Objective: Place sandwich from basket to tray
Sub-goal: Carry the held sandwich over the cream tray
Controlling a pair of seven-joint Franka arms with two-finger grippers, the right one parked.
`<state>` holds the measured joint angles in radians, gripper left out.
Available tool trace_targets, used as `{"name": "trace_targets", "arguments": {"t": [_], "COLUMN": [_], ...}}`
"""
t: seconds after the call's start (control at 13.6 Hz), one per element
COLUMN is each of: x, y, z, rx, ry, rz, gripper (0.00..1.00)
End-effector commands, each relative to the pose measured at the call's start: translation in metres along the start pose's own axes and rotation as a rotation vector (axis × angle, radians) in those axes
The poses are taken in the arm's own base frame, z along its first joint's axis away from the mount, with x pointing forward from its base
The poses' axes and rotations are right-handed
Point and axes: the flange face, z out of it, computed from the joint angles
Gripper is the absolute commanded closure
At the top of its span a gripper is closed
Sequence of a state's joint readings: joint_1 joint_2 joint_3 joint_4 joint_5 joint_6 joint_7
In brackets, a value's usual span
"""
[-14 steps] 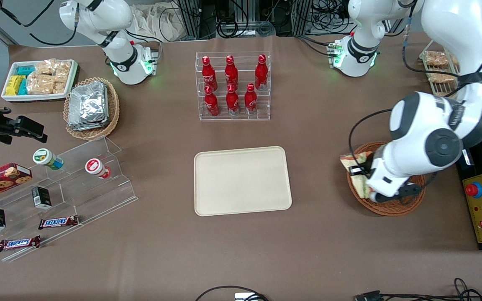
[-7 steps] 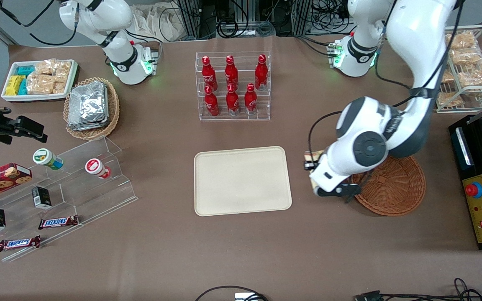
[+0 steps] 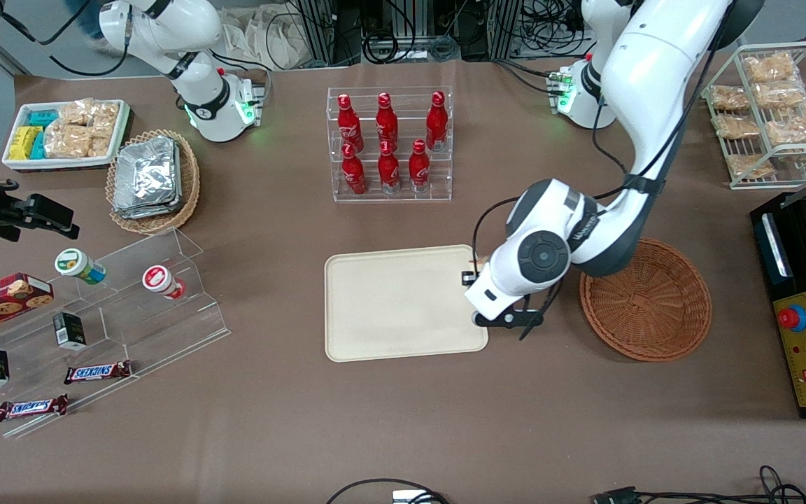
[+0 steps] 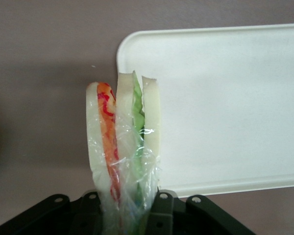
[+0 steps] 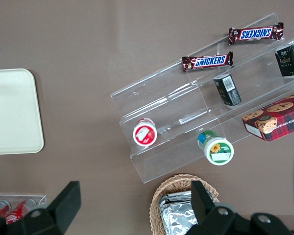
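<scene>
Since half a second ago the left arm has swung from the basket's edge toward the tray, and its gripper (image 4: 129, 208) now hangs above the tray's edge on the working arm's side, with the basket (image 3: 646, 299) left bare beside it. The sandwich (image 4: 123, 147) travels with it: in the wrist view the jaws are closed on the wrapped end of the wedge, and the bread layers with their orange-red and green filling stick out past the fingertips, straddling the rim at a rounded corner of the tray (image 4: 225, 103). From the front the arm's wrist hides nearly all of the sandwich; only a sliver shows at the tray's rim. The main risk, as I judge it, is letting go too early. With the wedge only partly over the tray, a release now could land it on the low rim, so that it tips onto the brown table (image 3: 403, 420) instead. The grip also looks to be on loose clear wrap as much as on bread, so a quick stop or a jerk might let the wedge slide or rotate in the jaws. Carrying it nearer the middle of the tray and lowering it before opening would guard against both.
</scene>
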<state>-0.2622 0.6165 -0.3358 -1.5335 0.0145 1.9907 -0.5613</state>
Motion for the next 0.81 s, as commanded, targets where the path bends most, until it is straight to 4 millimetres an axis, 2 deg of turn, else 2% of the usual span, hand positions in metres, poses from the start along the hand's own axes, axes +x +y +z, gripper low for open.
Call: {"name": "trace_targets", "arguments": {"t": [0.0,0.37,0.74], "x": [0.001,0.002,0.005], "y": [0.027,0.041,0.043], "z": [0.019,0.066,0.086], "rx": [-0.008,0.036,0.036], "ry": [0.023,0.050,0.054], "rz": [0.012,0.029,0.022], "gripper": [0.75,0.73,0.73]}}
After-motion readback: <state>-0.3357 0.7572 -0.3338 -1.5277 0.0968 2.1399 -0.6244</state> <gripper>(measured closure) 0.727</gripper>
